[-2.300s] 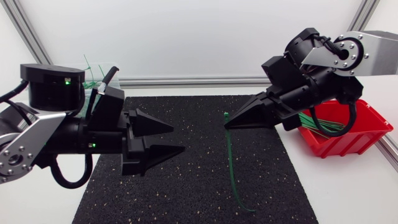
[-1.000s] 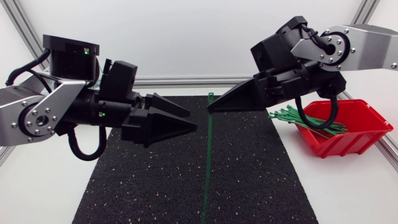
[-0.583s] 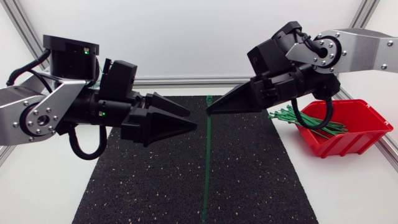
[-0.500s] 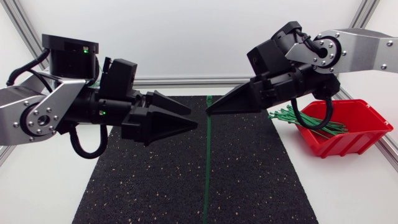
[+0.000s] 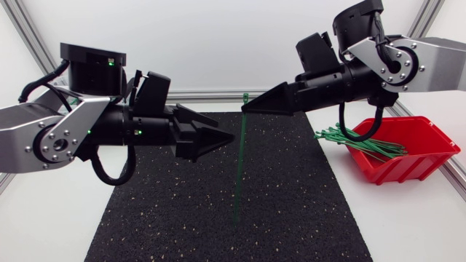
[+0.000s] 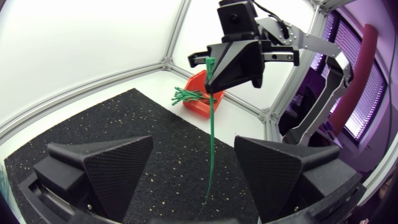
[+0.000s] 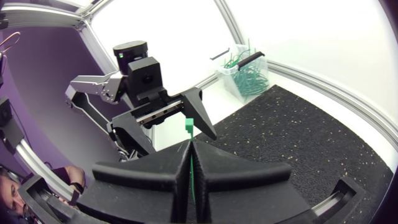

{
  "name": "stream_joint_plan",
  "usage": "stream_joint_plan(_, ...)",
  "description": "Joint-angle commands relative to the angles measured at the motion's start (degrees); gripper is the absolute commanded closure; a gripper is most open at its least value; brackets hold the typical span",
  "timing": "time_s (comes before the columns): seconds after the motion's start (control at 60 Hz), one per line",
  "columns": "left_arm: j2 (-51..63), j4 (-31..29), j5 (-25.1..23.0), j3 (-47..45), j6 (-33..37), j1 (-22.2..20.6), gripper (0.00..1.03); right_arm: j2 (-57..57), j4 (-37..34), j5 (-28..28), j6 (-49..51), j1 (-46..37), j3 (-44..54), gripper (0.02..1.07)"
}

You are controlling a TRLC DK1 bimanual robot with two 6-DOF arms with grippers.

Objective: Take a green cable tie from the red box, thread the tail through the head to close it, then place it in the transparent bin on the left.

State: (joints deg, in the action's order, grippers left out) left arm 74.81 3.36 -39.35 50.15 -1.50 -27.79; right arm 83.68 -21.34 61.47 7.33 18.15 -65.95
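My right gripper (image 5: 246, 109) is shut on a green cable tie (image 5: 239, 160) just below its head, above the middle of the black mat (image 5: 167, 218). The tie hangs straight down with its tail near the mat. In the right wrist view the tie's head (image 7: 189, 126) sticks up from between the closed fingers (image 7: 217, 174). My left gripper (image 5: 222, 133) is open and points at the hanging tie from the left, a short gap away. In the left wrist view the tie (image 6: 211, 137) hangs ahead of the gap between the spread fingers (image 6: 106, 168).
The red box (image 5: 419, 164) stands at the right of the mat, with a bundle of green ties (image 5: 357, 142) sticking out over its rim. The transparent bin (image 7: 245, 71), holding several green ties, stands at the mat's far left corner, behind my left arm.
My right gripper has risen with the tie, lifting its tail higher over the mat. My left arm has risen and edged right, its fingertips closer to the tie.
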Motion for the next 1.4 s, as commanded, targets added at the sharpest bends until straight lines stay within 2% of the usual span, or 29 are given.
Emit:
stream_joint_plan(0.0,0.87,1.22,3.23,-0.4,-0.26,-0.95,0.12,-1.06,1.57,-3.29,-4.61,0.74,1.79,1.01)
stream_joint_plan(0.2,1.22,3.76,14.57,-0.93,0.0,-3.85,0.14,-1.77,7.11,-14.71,-9.97,1.89,3.11,1.01)
stream_joint_plan(0.4,3.94,6.31,23.18,-0.84,0.88,-6.49,0.14,-2.73,7.72,-24.29,-12.96,4.61,2.06,1.0)
stream_joint_plan(0.517,5.97,7.98,27.49,-0.58,0.88,-7.8,0.14,-2.73,7.63,-27.72,-14.01,6.63,1.44,1.0)
stream_joint_plan(0.783,6.14,11.15,33.38,-1.72,0.88,-11.06,0.14,-2.03,7.54,-33.17,-15.24,8.57,0.74,1.0)
stream_joint_plan(1.033,5.61,13.17,36.37,-2.95,1.41,-13.08,0.14,-2.12,7.63,-35.81,-16.39,9.88,0.47,1.0)
stream_joint_plan(1.383,5.53,15.72,40.94,-4.27,2.64,-13.87,0.14,-2.82,7.72,-38.62,-16.74,11.99,0.91,1.0)
